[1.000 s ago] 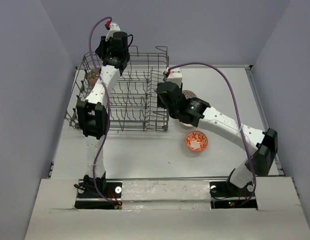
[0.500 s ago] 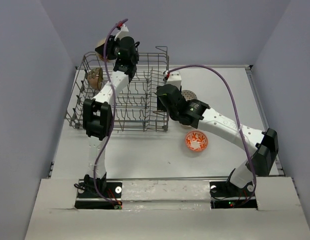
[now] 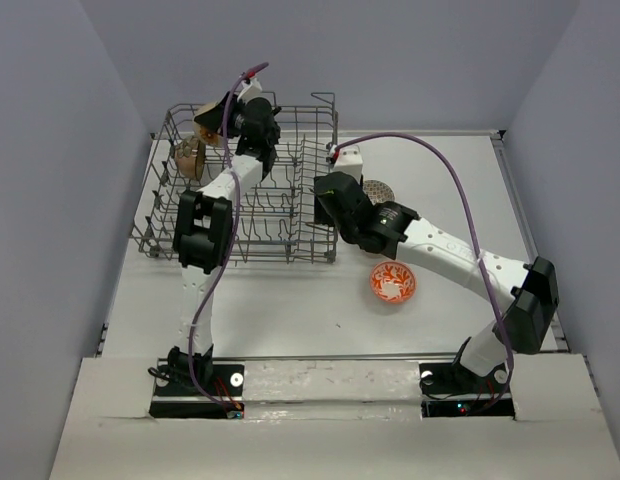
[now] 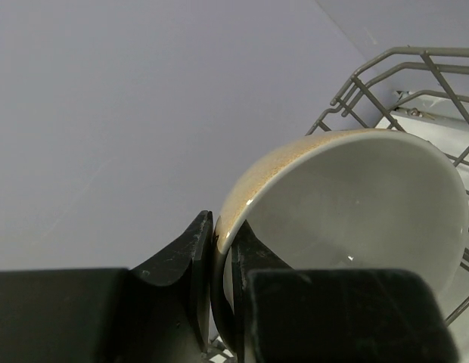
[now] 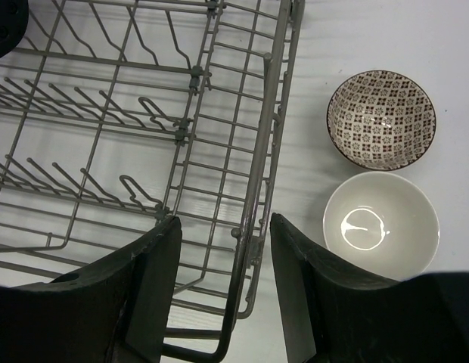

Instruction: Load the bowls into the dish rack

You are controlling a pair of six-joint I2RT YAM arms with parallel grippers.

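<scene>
- Left gripper pinches the round brown bowl above the grey wire dish rack.
- Right gripper is open and empty.
- One tan bowl sits inside; white bowl, grey-patterned bowl, orange-red bowl wait outside.

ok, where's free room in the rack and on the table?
Rack: middle and right rows bare. Table: bare along the rack's near side, and far right. Crowded: rack's far-left corner, left gripper holding a brown bowl by another bowl; right of the rack, right gripper beside patterned bowl and white bowl.
</scene>
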